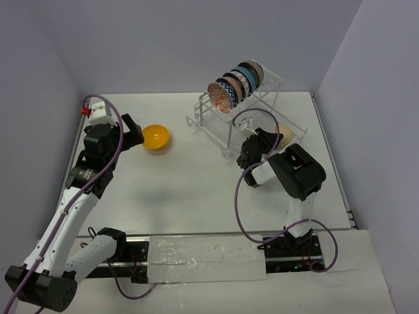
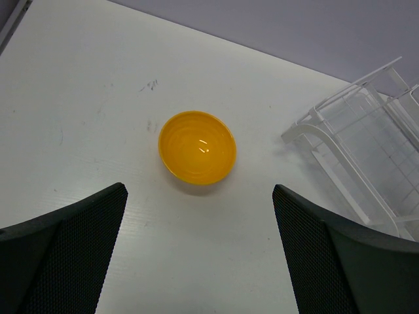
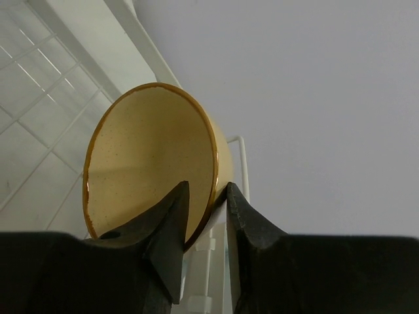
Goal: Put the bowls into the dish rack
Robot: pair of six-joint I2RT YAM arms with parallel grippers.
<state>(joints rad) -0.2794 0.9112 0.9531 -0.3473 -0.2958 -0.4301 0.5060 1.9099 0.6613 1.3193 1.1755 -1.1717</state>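
Spreading across most of the top view, the white tabletop [image 1: 196,196] carries the dish rack [image 1: 230,134] at the upper right, a white wire frame with a slotted upper tier and a clear tray beneath. The left arm [image 1: 72,209] reaches up the left side of the frame, and the right arm [image 1: 298,176] folds in toward the rack's lower tier. Five patterned bowls [image 1: 234,86] stand on edge in the upper slots, packed close in a row, which looks like the way the rack is meant to hold them upright. A tan bowl [image 3: 150,157] is tilted onto its edge at the clear tray. The right end effector [image 3: 208,196] pinches its rim with one finger inside the bowl and one outside, a hold that probably lets the bowl go in edgewise rather than flat. Whether the bowl already touches the tray cannot be told. An orange-yellow bowl [image 2: 197,147] sits mouth-up on the tabletop left of centre, well apart from the rack. The left end effector [image 2: 200,190] hangs above it with its fingers spread wide and nothing between them, framing the bowl on either side, most likely lined up for a pick.
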